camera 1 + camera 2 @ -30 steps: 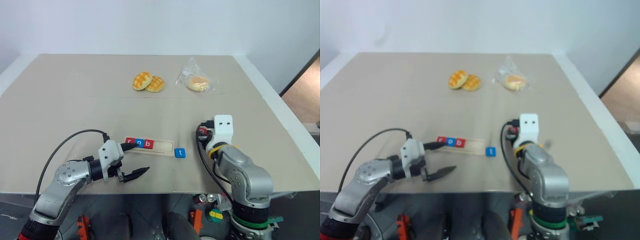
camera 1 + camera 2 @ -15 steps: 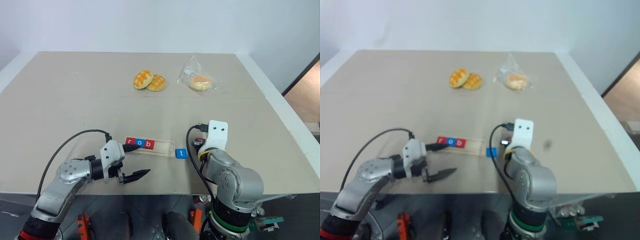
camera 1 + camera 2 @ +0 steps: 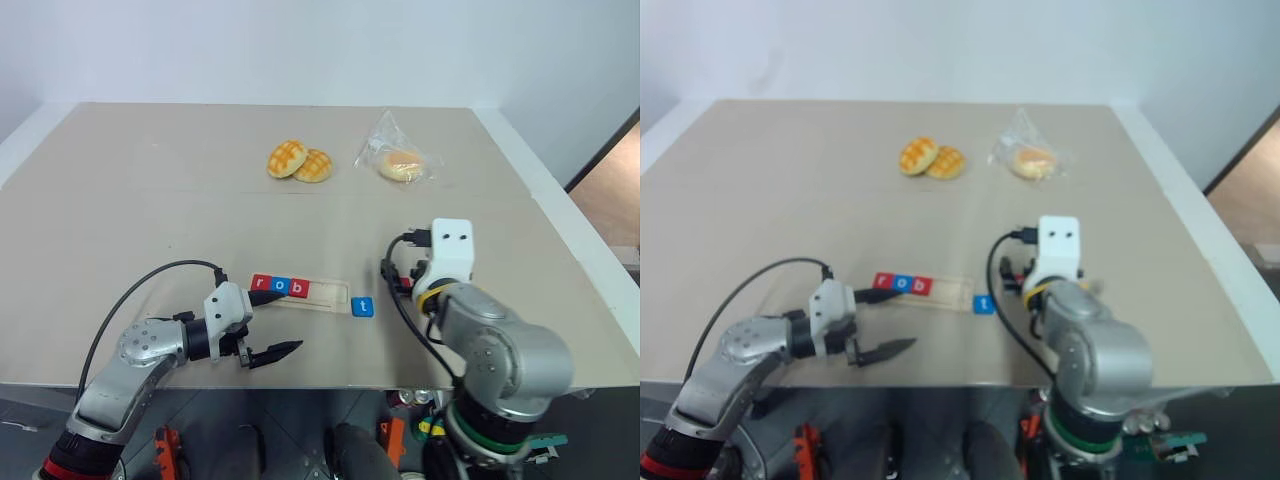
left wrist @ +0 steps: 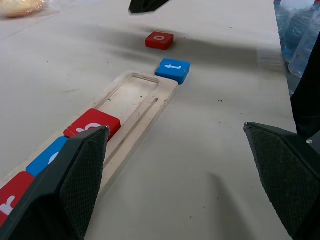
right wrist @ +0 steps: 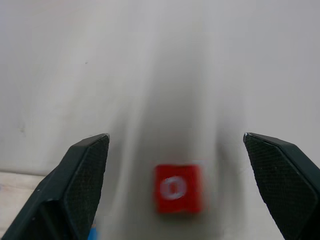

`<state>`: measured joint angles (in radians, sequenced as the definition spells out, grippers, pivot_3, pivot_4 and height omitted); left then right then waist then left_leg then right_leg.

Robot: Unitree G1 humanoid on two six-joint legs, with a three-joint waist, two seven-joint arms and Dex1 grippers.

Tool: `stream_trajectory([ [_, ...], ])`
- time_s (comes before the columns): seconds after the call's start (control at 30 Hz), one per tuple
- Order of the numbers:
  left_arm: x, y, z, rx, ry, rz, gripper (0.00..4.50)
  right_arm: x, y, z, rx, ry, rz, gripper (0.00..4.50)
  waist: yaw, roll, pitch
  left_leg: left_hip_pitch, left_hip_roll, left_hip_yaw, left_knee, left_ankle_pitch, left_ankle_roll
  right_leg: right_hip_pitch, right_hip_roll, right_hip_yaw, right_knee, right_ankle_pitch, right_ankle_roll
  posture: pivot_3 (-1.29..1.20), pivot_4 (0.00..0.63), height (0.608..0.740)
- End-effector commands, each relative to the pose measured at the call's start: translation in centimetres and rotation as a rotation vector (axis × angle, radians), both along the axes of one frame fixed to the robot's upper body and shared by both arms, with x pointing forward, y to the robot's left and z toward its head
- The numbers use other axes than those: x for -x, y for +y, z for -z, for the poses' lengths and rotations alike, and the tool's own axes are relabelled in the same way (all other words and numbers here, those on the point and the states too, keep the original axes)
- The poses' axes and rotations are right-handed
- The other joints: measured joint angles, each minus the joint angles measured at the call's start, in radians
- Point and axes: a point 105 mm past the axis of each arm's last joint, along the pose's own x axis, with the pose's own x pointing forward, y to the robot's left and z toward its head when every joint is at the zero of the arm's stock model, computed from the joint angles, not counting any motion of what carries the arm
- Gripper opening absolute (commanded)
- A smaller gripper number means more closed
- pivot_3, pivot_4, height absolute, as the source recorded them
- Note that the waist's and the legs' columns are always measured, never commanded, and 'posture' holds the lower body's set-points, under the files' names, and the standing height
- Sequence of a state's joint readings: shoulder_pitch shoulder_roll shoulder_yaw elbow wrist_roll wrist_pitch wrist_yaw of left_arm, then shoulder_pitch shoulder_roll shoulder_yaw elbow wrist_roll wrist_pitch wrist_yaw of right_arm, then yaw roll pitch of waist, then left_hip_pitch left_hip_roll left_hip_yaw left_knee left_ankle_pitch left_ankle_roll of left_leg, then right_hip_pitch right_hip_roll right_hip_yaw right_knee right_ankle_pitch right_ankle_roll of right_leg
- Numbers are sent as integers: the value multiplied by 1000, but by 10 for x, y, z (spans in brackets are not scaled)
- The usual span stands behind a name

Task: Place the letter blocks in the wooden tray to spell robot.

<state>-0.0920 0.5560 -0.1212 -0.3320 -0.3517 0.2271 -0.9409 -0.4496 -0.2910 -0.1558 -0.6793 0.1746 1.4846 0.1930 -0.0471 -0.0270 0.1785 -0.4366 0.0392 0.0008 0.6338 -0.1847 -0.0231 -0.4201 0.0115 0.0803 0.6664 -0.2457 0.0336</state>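
Three letter blocks, red r (image 3: 261, 283), blue o (image 3: 280, 286) and red b (image 3: 297, 288), fill the left of the wooden tray (image 3: 330, 294), while the blue t (image 3: 362, 307) lies just off its right end and the red o (image 5: 177, 188) sits loose on the table (image 3: 150, 190) beyond it. Our right gripper (image 5: 175, 165) hangs wide and empty straight above that red o, so we should centre both fingers on its edges before closing; our left gripper (image 4: 185, 165) is also wide, empty, beside the tray. In the head views our right wrist hides the red o.

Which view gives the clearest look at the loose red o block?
The right wrist view: the red o block lies alone on the table, letter readable. The left wrist view shows it far off; in the head views the right arm hides it.
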Motion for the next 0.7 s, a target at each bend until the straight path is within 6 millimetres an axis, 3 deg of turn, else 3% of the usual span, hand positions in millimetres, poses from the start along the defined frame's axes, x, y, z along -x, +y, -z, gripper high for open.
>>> stream_trajectory([
  [0.03,-1,1,-7,3,-53,-12,4500,-4,-9,1,61,-32,-423,4483,1,0,1,1,-1,0,0,0,1,3,-1,0,-1,-3,1,0,150,740],
  [0.3,1,2,-5,8,-57,-38,4500,-10,-33,19,161,-21,-922,4483,-17,0,2,12,1,3,-1,-3,7,11,2,3,0,-3,2,0,150,740],
  [0.53,2,5,-5,3,-63,-53,4500,-34,-28,25,193,-53,-1055,4483,-19,0,2,13,3,4,0,-3,6,13,3,3,0,-1,1,0,150,740],
  [0.7,1,8,-7,-1,-71,-73,4500,-37,-23,36,195,-41,-1092,4483,-16,0,2,13,3,4,0,-3,6,13,3,4,0,-2,1,0,150,740],
])
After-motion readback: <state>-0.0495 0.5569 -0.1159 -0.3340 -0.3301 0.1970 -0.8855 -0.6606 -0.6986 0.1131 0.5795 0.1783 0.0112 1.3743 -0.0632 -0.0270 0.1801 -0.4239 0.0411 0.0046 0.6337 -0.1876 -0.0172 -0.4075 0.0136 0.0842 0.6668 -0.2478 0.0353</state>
